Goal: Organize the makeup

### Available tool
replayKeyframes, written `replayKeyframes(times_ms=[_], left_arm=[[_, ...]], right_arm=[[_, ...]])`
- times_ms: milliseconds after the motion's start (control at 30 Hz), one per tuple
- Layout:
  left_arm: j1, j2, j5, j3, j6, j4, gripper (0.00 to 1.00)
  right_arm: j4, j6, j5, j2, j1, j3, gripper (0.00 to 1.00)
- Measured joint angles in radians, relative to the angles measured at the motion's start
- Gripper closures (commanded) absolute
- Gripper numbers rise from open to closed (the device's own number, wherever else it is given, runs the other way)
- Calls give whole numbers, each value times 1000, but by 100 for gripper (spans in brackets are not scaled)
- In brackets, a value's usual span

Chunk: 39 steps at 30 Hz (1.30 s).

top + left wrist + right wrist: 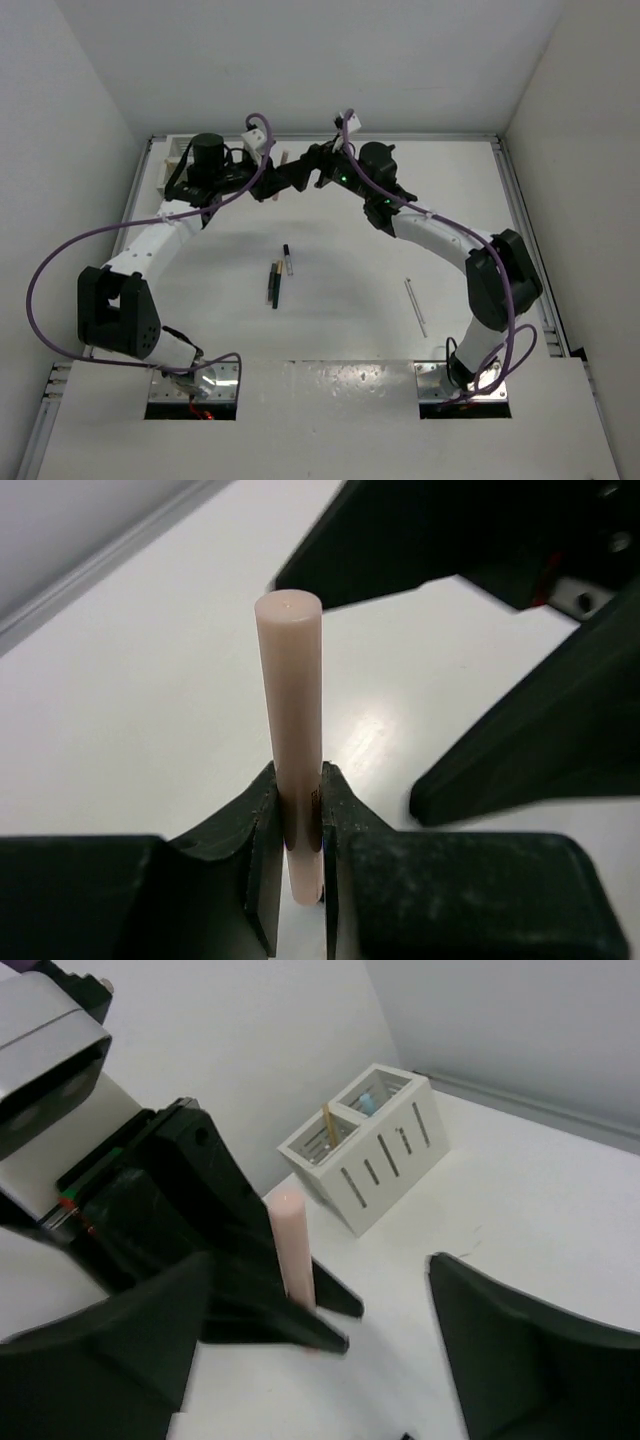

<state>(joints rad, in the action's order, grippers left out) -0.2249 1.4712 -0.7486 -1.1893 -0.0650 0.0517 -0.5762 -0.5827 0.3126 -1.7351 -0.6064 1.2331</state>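
Note:
A pale pink makeup stick (291, 710) stands upright over the white table, and my left gripper (300, 815) is shut on its lower end. The right wrist view shows the same pink stick (290, 1245) rising out of the left gripper's black fingers (250, 1300). My right gripper (320, 1360) is open right beside it, its fingers wide on either side and holding nothing. Both grippers meet at the back of the table (290, 172). Loose on the table lie a black-and-white stick (288, 260), dark sticks with gold ends (275, 283) and a thin clear stick (415, 306).
A white slatted two-compartment box (365, 1150) stands at the back left by the wall, with a tan stick (326, 1125) in one half and a light blue item (368, 1103) in the other. In the top view the left arm partly hides the box (170, 170). Purple cables loop off both arms.

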Motion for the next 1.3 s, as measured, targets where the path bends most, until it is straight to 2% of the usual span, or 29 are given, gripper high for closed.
replayKeyframes(times_ms=[133,267,467,600,833,967,1033,1133,1167,1267,1300], left_arm=[[62,1,65,5,22,-42,100],[171,18,182,0,24,-151,100],[345,157,322,-61,10,-349,100],[420,299,352,-150,5,-454,100],[475,567,348,-418,3,-510,100],[492,626,314,-441,2,-521,100],[500,640,294,-433,3,-525,96],[509,640,267,-384,8,-546,80],[512,640,260,-362,9,-557,68],[520,641,236,-315,3,-563,62],[521,642,230,-309,2,-560,54]], right_arm=[[-8,-14,13,-5,43,-1,0],[-18,-20,17,0,98,-34,0],[56,45,1,43,200,-142,0],[128,96,-6,55,238,-170,0],[257,171,-39,69,284,-194,0],[325,206,-79,83,287,-196,0],[351,218,-98,93,287,-204,0],[394,232,-123,109,286,-210,0],[407,238,-129,113,286,-210,0],[454,262,-144,131,285,-212,0],[469,271,-153,140,283,-216,0]])
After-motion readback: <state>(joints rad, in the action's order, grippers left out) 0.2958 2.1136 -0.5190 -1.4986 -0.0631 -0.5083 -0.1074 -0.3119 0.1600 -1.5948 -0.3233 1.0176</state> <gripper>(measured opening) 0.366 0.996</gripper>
